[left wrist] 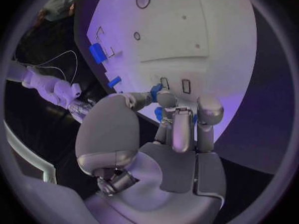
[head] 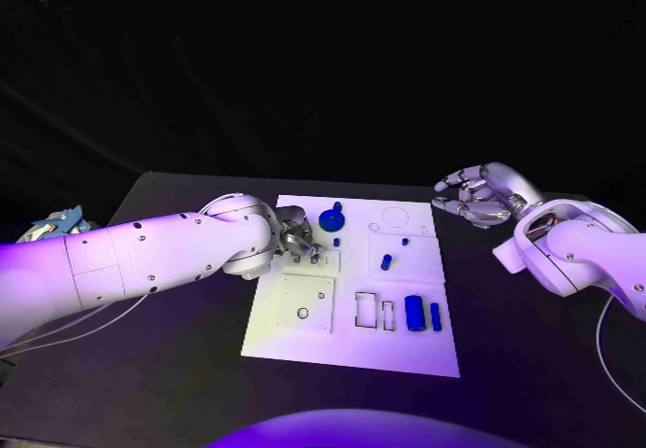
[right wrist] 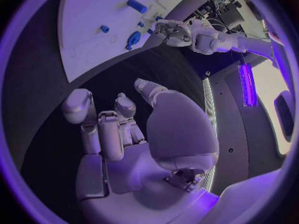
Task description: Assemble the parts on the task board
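Black table margin frames the task board; left robot hand pinches a blue part, right robot hand curled, holding nothing.

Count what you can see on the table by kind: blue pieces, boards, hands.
Blue pieces: 6 (round knob, two small pegs, taller peg, block, thin bar)
White board: 1
Hands: 2 (left hand, right hand)
Total: 9
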{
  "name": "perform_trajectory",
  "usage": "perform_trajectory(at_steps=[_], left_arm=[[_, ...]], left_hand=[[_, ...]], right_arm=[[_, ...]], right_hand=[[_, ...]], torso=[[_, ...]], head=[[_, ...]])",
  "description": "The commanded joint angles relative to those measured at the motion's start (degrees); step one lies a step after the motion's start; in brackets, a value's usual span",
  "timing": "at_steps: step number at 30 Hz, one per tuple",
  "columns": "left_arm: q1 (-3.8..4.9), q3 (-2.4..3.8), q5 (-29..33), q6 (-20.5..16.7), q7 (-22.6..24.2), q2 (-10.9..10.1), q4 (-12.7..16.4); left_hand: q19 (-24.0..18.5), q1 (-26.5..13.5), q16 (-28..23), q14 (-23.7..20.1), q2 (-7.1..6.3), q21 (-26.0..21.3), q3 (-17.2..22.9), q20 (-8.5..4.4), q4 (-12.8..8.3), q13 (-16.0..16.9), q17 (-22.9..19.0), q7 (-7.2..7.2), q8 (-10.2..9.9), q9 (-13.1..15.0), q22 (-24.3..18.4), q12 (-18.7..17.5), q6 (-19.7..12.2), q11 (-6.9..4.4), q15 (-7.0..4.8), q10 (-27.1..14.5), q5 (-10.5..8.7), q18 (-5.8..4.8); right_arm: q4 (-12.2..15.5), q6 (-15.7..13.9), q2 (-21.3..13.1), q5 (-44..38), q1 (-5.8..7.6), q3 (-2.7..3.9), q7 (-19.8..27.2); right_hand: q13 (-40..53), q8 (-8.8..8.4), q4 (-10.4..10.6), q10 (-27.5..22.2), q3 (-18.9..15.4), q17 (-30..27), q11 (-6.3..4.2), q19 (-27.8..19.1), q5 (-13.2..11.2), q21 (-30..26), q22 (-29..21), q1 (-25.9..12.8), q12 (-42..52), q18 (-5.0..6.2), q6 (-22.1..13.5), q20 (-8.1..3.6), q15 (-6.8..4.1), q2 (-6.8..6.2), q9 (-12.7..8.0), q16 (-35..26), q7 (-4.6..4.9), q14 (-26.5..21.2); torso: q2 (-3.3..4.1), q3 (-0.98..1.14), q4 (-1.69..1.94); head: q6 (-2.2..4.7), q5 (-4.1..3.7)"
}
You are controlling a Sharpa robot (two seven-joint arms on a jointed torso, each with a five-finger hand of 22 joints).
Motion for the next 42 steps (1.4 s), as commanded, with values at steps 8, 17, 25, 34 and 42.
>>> perform_trajectory(at_steps=[8,17,25,34,42], left_arm=[[-0.71,0.02,-5.3,0.8,0.0,0.3,0.1],[-0.79,0.02,-5.9,2.3,-0.1,0.2,0.3],[-0.8,0.02,-5.5,4.4,-0.3,0.2,0.3],[-0.8,0.03,-4.8,5.5,-0.5,0.1,0.3],[-0.8,0.04,-4.2,5.6,-0.7,0.1,0.3]], left_hand=[[0.7,0.2,0.3,2.9,0.77,0.4,8.4,-0.01,-9.0,0.2,3.1,-1.64,0.2,7.0,0.3,0.5,1.9,-0.07,-0.42,0.5,0.12,-0.63],[0.9,0.2,0.2,2.9,0.73,0.5,8.4,-0.02,-9.1,0.5,3.1,-1.66,0.2,7.0,0.7,0.7,1.9,-0.1,-0.44,0.6,0.12,-0.69],[1.1,0.3,0.2,2.9,0.58,0.6,8.4,-0.07,-9.3,0.5,3.1,-1.71,0.2,7.0,0.8,0.8,1.9,-0.15,-0.49,0.7,0.12,-0.72],[1.1,0.3,0.2,2.9,0.58,0.7,8.4,-0.08,-9.4,0.5,3.1,-1.72,0.2,7.0,0.9,0.8,1.9,-0.16,-0.5,0.7,0.13,-0.73],[1.2,0.4,0.2,2.9,0.55,0.7,8.4,-0.11,-9.5,0.5,3.1,-1.74,0.2,6.9,0.9,0.9,1.9,-0.18,-0.52,0.8,0.13,-0.73]], right_arm=[[0.0,-0.1,-0.1,0.1,-0.09,0.02,0.4],[0.0,-0.1,-0.1,0.1,-0.12,0.02,0.4],[-0.1,0.0,0.0,0.2,-0.15,0.02,0.4],[-0.1,0.0,0.0,0.2,-0.16,0.02,0.4],[-0.1,0.0,0.0,0.2,-0.16,0.02,0.4]], right_hand=[[0.0,0.21,0.3,-0.2,0.0,5.7,-0.08,-0.3,0.1,-0.3,-0.1,-0.6,-0.3,1.12,-0.1,0.01,-0.45,0.17,-0.1,-0.2,-0.03,3.5],[0.0,0.21,0.3,-0.2,0.0,5.7,-0.08,-0.3,0.1,-0.3,-0.1,-0.6,-0.3,1.12,-0.1,0.01,-0.45,0.17,-0.1,-0.2,-0.03,3.5],[0.0,0.21,0.3,-0.2,0.0,5.7,-0.08,-0.3,0.1,-0.3,-0.1,-0.6,-0.3,1.12,-0.1,0.01,-0.45,0.17,-0.1,-0.2,-0.03,3.5],[0.0,0.21,0.3,-0.2,0.0,5.7,-0.08,-0.3,0.1,-0.3,-0.1,-0.6,-0.3,1.12,-0.1,0.01,-0.45,0.17,-0.1,-0.2,-0.03,3.5],[-0.1,0.41,0.6,-0.1,0.0,5.7,-0.12,-0.2,0.4,-0.4,-0.1,-0.6,-0.2,1.12,-0.1,-0.03,-0.5,0.18,-0.1,-0.2,-0.07,3.5]], torso=[[0.03,-0.03,-0.04],[0.03,-0.03,0.0],[0.03,-0.03,-0.04],[0.04,-0.01,-0.04],[0.04,-0.01,-0.05]], head=[[-0.19,-0.13],[-0.31,-0.19],[-0.42,-0.21],[-0.49,-0.32],[-0.59,-0.31]])
